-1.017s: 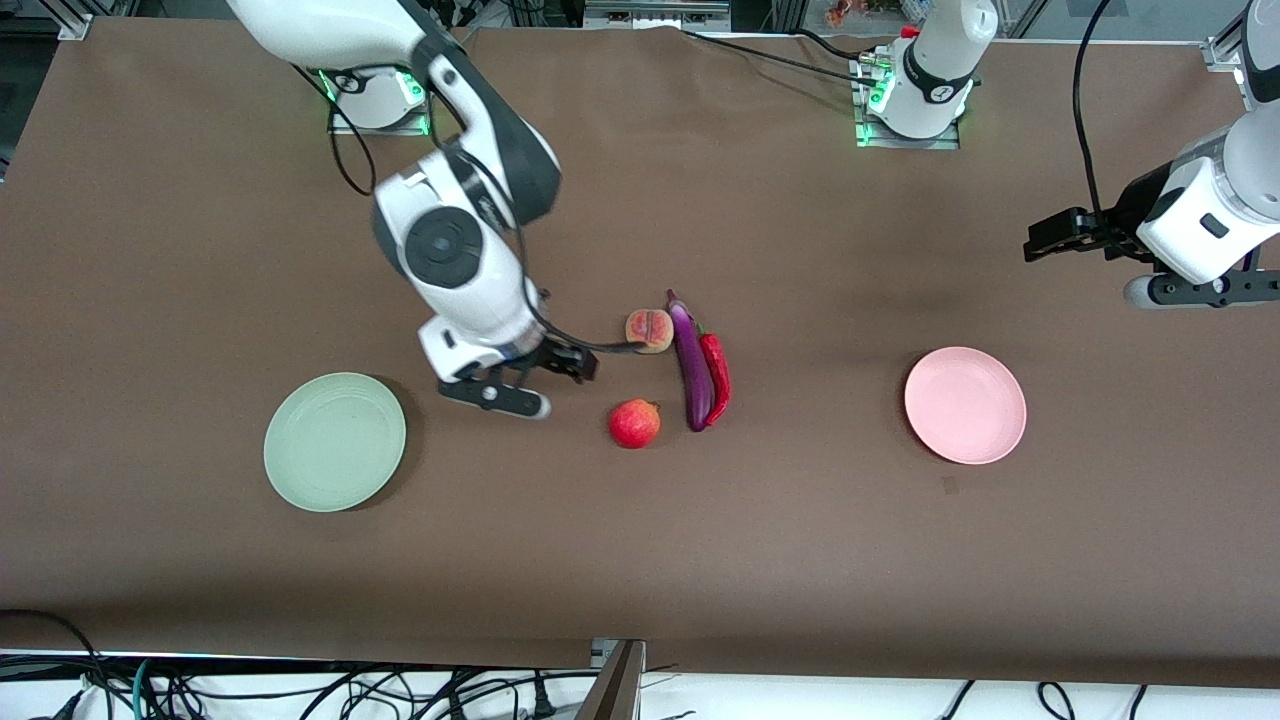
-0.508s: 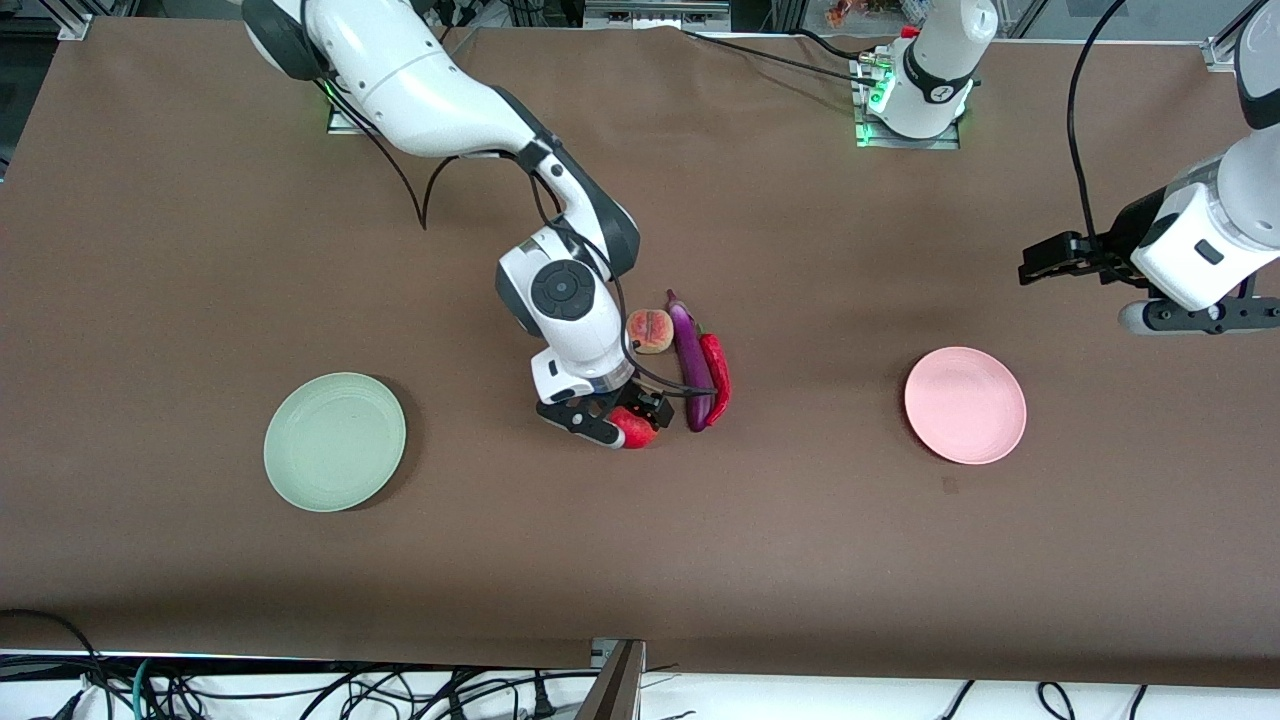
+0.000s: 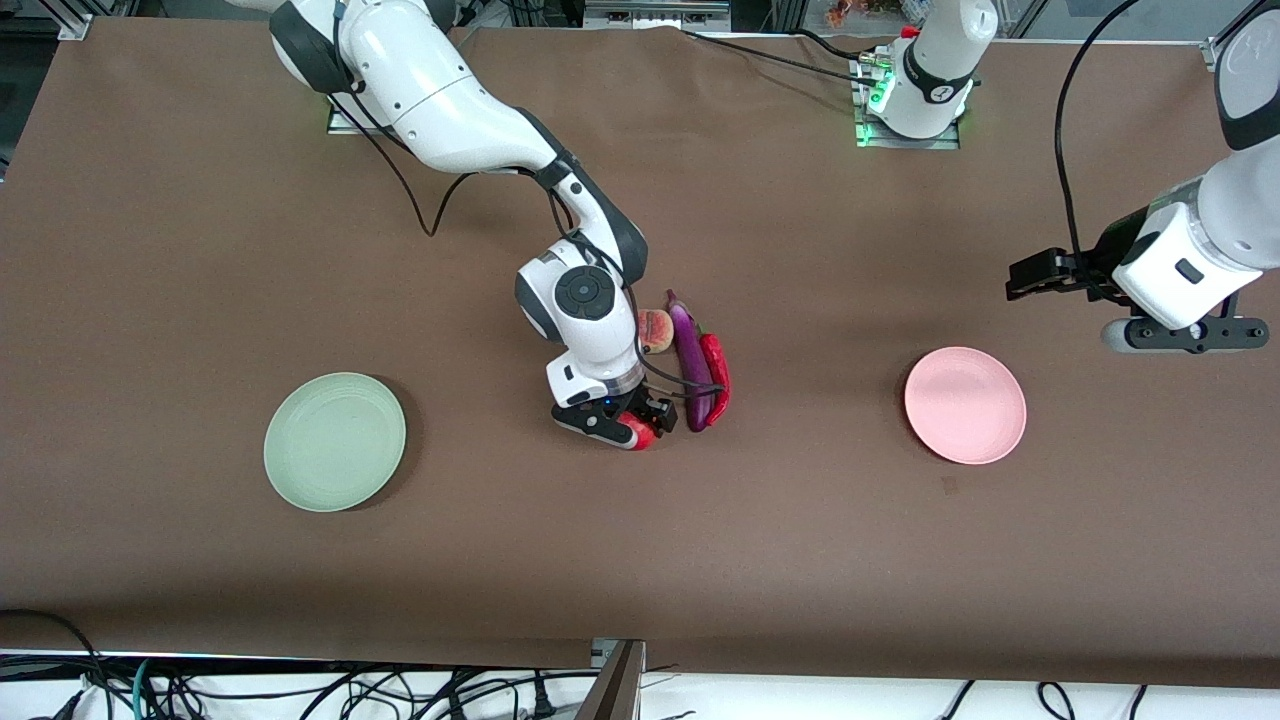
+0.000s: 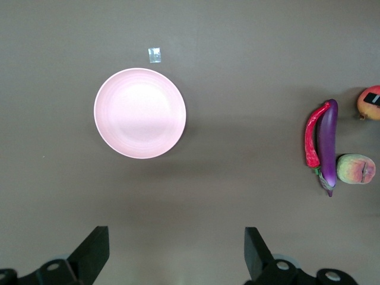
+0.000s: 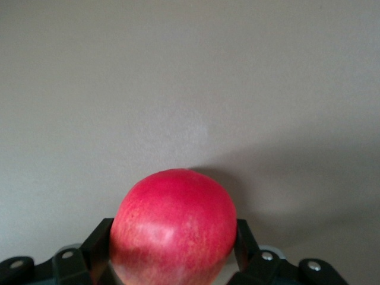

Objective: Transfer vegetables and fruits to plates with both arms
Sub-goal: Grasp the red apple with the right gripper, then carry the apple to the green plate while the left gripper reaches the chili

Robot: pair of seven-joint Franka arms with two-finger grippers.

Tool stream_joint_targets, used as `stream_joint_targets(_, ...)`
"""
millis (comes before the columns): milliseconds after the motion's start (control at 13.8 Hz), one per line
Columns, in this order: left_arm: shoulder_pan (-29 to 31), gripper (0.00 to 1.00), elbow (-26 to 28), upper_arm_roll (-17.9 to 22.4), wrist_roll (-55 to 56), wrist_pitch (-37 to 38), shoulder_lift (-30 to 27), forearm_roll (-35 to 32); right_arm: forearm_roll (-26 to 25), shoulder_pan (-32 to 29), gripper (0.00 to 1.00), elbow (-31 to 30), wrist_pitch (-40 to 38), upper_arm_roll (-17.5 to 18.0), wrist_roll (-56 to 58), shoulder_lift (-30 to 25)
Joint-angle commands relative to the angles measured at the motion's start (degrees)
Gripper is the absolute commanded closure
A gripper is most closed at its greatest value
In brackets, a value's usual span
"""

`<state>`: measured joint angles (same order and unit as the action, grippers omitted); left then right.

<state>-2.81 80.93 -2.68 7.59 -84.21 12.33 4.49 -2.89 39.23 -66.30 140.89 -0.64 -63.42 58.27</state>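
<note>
My right gripper (image 3: 632, 425) is down at the table with the red pomegranate (image 3: 641, 433) between its open fingers; in the right wrist view the fruit (image 5: 173, 228) fills the gap and the fingers (image 5: 102, 237) stand close on either side. The peach (image 3: 656, 330), the purple eggplant (image 3: 690, 365) and the red chili (image 3: 717, 375) lie together just beside it. The pale green plate (image 3: 335, 441) lies toward the right arm's end, the pale pink plate (image 3: 965, 405) toward the left arm's end. My left gripper (image 3: 1185, 335) hangs open and empty over the table beside the pink plate (image 4: 140, 113).
The left wrist view shows the eggplant (image 4: 327, 142), the chili (image 4: 311, 139), the peach (image 4: 355, 168) and part of the pomegranate (image 4: 363, 108). A small pale tag (image 4: 154, 54) lies on the brown cloth by the pink plate. Cables hang off the table's front edge.
My right arm swung from beside the green plate over to the pomegranate and came down around it. My left arm drifted a little toward the table's middle.
</note>
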Motion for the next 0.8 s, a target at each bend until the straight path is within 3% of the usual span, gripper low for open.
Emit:
stream_joint_targets(0, -0.88, 0.0, -2.44, 0.4, -0.03, 0.8, 1.47, 1.05, -1.42, -0.3, 0.67, 1.7, -2.97, -0.42, 0.05, -0.25)
stream_joint_targets(218, -1.5, 0.0, -2.44, 0.4, -0.03, 0.8, 1.91, 1.05, -0.45, -3.71, 0.69, 1.17, -15.17, -1.47, 11.43, -5.6)
stream_joint_targets(436, -1.5, 0.0, -2.44, 0.4, -0.03, 0.72, 2.44, 1.14, -0.71, -7.4, 0.69, -4.61, -25.82, -3.48, 25.84, -13.59)
stream_joint_targets(581, -2.46, 0.0, -2.35, 0.31, 0.06, 0.37, 2.96, 1.05, -0.54, -8.82, 0.68, -12.84, -26.99, -7.25, 36.04, -19.74)
stream_joint_targets(726, -4.31, 0.0, -1.39, 0.4, 0.67, -2.08, 3.32, 1.05, -0.54, -9.0, 0.68, -23.82, -23.32, -12.96, 46.84, -25.81)
